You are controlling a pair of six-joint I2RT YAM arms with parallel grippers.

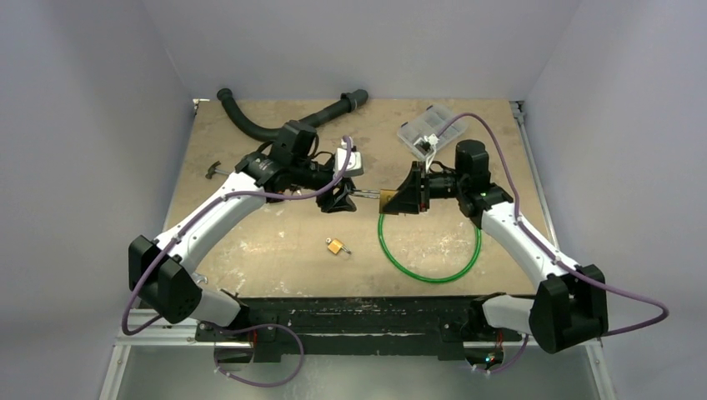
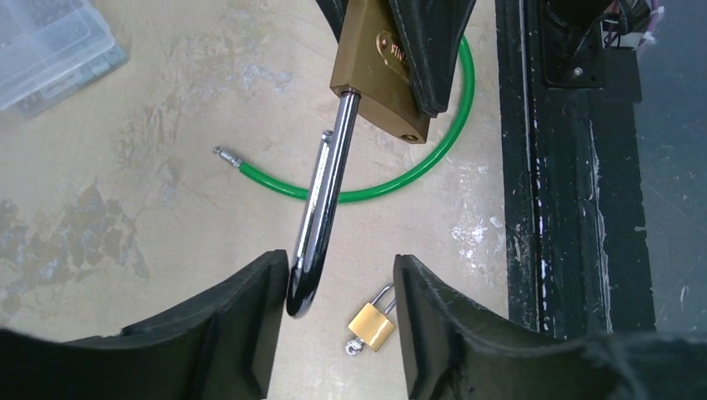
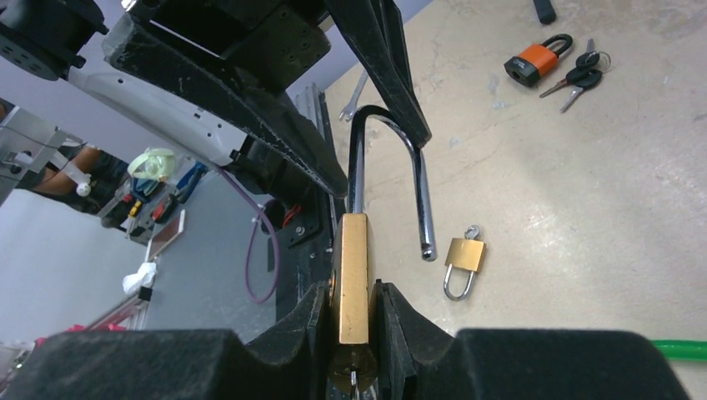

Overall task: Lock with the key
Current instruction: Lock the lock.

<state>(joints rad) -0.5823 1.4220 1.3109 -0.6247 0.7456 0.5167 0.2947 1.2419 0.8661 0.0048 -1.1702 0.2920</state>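
Observation:
My right gripper point(image 1: 400, 201) point(image 3: 353, 321) is shut on the body of a large brass padlock point(image 1: 388, 200) point(image 3: 352, 258) and holds it above the table. Its chrome shackle point(image 2: 321, 208) point(image 3: 421, 192) is open, with the free end out of the body. A sliver of metal shows at the keyhole point(image 3: 353, 379). My left gripper point(image 1: 343, 198) point(image 2: 342, 292) is open around the shackle's bend, which touches its left finger point(image 2: 242, 325); the right finger stands apart from it.
A small brass padlock point(image 1: 336, 246) point(image 2: 373, 325) point(image 3: 463, 260) lies on the table under the grippers. A green cable loop point(image 1: 429, 250) point(image 2: 367, 193) lies to the right. An orange padlock with keys point(image 3: 538, 60), a black pipe point(image 1: 275, 129) and a clear box point(image 1: 425, 129) are further back.

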